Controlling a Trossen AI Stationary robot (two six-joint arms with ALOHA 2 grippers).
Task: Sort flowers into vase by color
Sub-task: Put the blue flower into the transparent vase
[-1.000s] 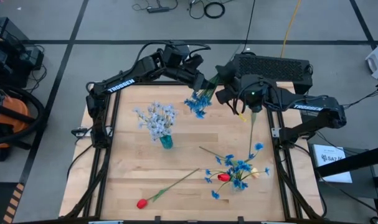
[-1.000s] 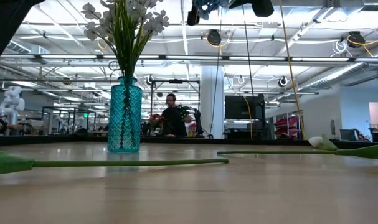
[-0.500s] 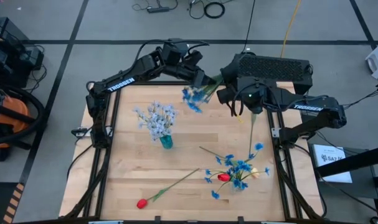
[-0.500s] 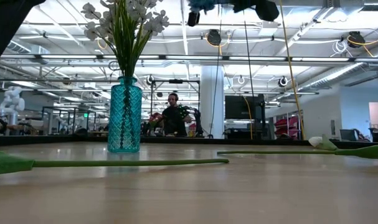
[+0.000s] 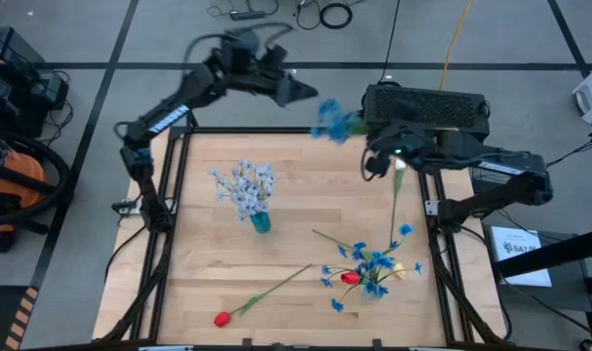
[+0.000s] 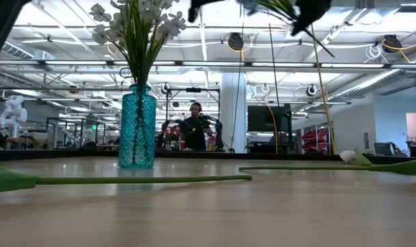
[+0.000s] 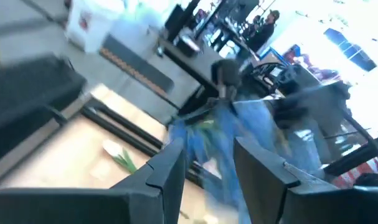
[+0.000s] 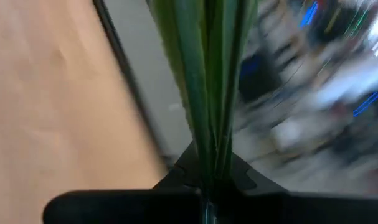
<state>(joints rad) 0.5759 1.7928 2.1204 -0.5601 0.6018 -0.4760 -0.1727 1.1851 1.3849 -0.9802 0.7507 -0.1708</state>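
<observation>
- Right wrist view alone shows the right gripper (image 8: 207,186) clamped on the blue flowers' (image 5: 332,121) green stems, above the table's (image 5: 305,210) far edge.
- Left gripper (image 7: 204,165) fingers apart, empty.
- Teal vase (image 5: 260,222) holds pale flowers (image 5: 243,185).

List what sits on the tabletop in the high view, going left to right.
Red tulip lying near the front edge → teal vase of pale blue-white sprays → pile of bright blue sprays with a red tulip head on it. Above the far edge, the right gripper holds a blue spray.
</observation>
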